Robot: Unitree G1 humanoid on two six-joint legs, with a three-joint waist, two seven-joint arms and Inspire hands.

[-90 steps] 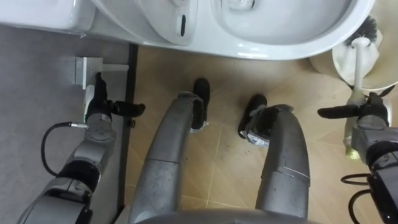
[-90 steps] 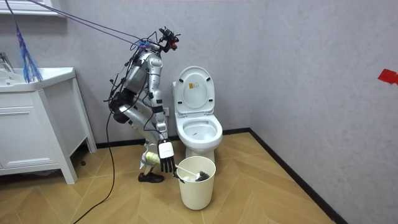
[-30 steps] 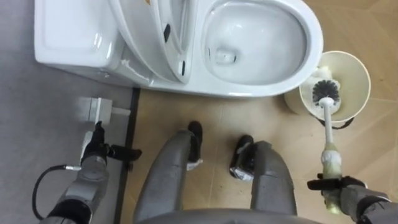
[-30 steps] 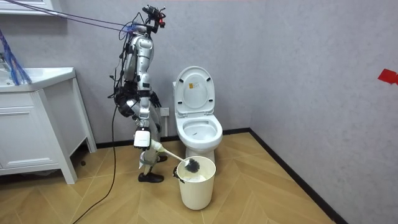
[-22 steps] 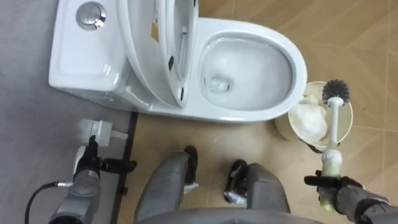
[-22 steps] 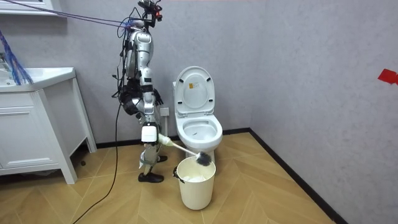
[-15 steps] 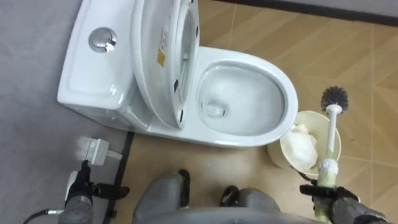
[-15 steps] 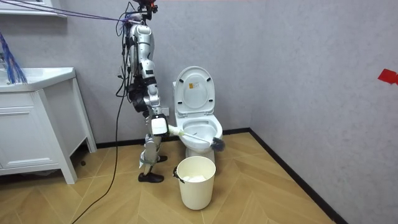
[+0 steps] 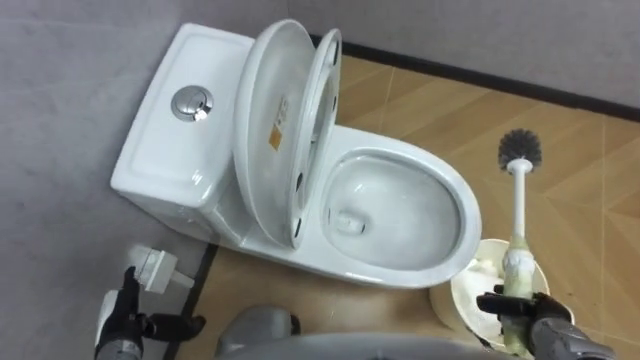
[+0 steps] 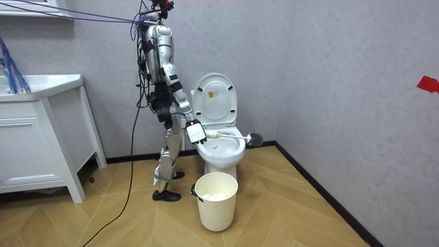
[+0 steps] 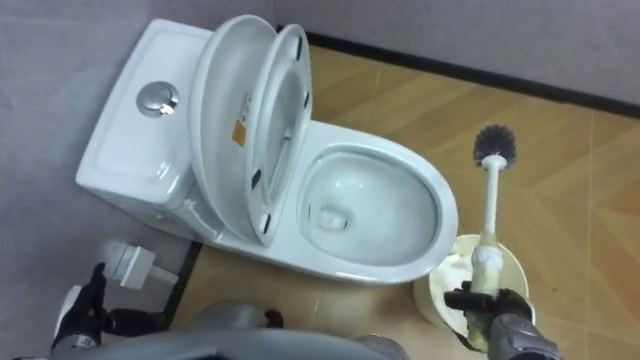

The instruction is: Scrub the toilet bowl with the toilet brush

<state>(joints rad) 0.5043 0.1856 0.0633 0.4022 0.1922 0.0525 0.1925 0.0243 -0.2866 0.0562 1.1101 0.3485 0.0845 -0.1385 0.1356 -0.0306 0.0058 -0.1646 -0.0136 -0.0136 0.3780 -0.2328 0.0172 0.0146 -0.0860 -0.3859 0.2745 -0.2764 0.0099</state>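
A white toilet (image 9: 180, 150) stands against the grey wall with lid and seat (image 9: 285, 130) raised and the bowl (image 9: 400, 215) open. My right hand (image 9: 535, 318), at the lower right, is shut on the pale handle of a toilet brush (image 9: 517, 215). The brush points away from me, its dark bristle head (image 9: 519, 147) over the wooden floor to the right of the bowl. In the room view I stand upright at the toilet's left, holding the brush (image 10: 230, 135) level across the bowl. My left hand (image 9: 122, 318) hangs at the lower left, fingers straight, holding nothing.
A white bin (image 10: 218, 200) stands on the floor in front of the toilet, below my right hand, with white stuff inside (image 9: 487, 268). A small white wall fitting (image 9: 155, 268) sits by the toilet's base. A white vanity cabinet (image 10: 41, 137) is at the room view's left.
I have straightened up from a bend. The brush has come up out of the bin and swung level above the bowl. The eye views have shifted up to take in the whole toilet.
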